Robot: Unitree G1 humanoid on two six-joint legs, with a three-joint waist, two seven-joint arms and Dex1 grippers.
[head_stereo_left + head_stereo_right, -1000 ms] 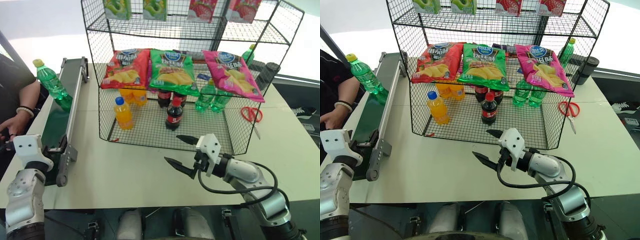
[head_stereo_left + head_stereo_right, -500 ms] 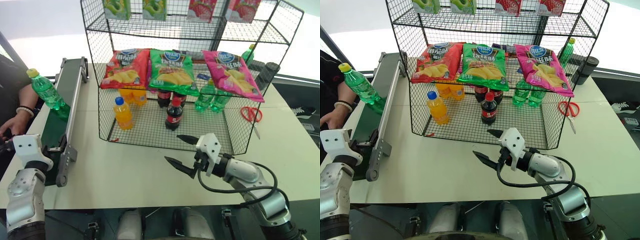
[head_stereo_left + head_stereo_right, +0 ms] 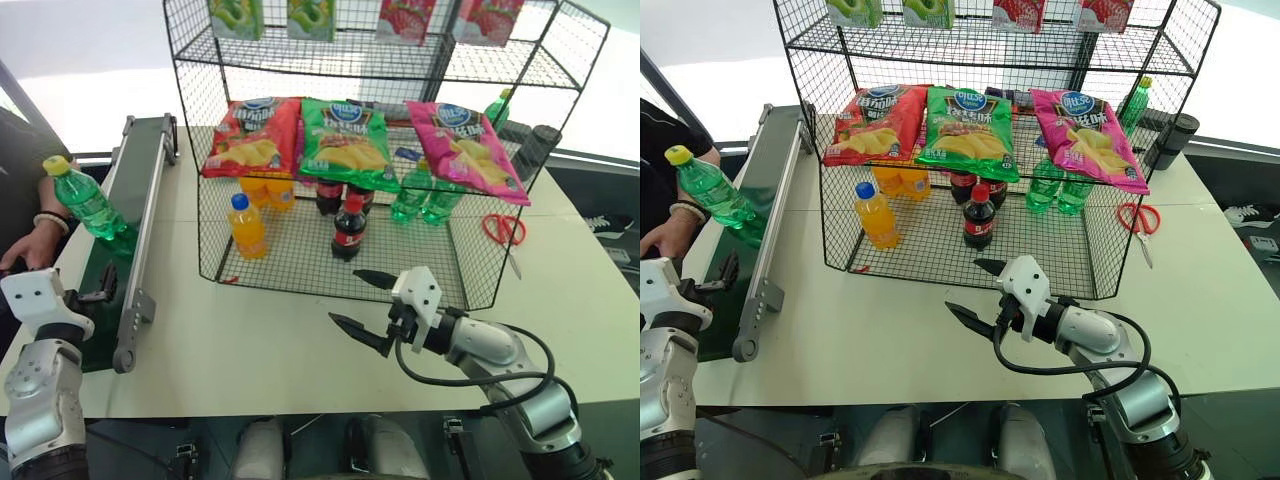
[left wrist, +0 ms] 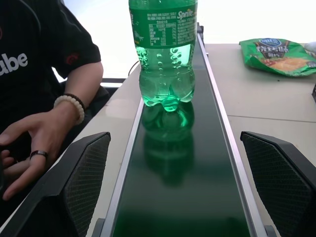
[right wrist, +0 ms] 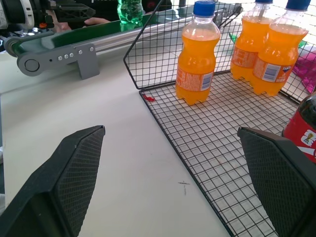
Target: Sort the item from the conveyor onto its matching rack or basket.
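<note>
Indoors, white table point(image 3: 250, 350), green conveyor point(image 3: 120, 225)

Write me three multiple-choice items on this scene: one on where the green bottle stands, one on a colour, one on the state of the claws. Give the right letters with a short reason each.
1. Where does the green bottle stand?
A. on the conveyor belt
B. inside the wire rack
C. on the bare table

2. What colour is its cap?
A. blue
B. red
C. yellow

3. How do the two claws stand?
A. both shut on bottles
B. both open and empty
C. left shut, right open

Answers:
1 A: the bottle stands upright on the dark green belt, ahead of the left claw.
2 C: a yellow cap tops the green bottle; the blue cap is on the orange soda, the red one on the cola.
3 B: the fingers of the left claw and of the right claw stand spread, with nothing between them.
</note>
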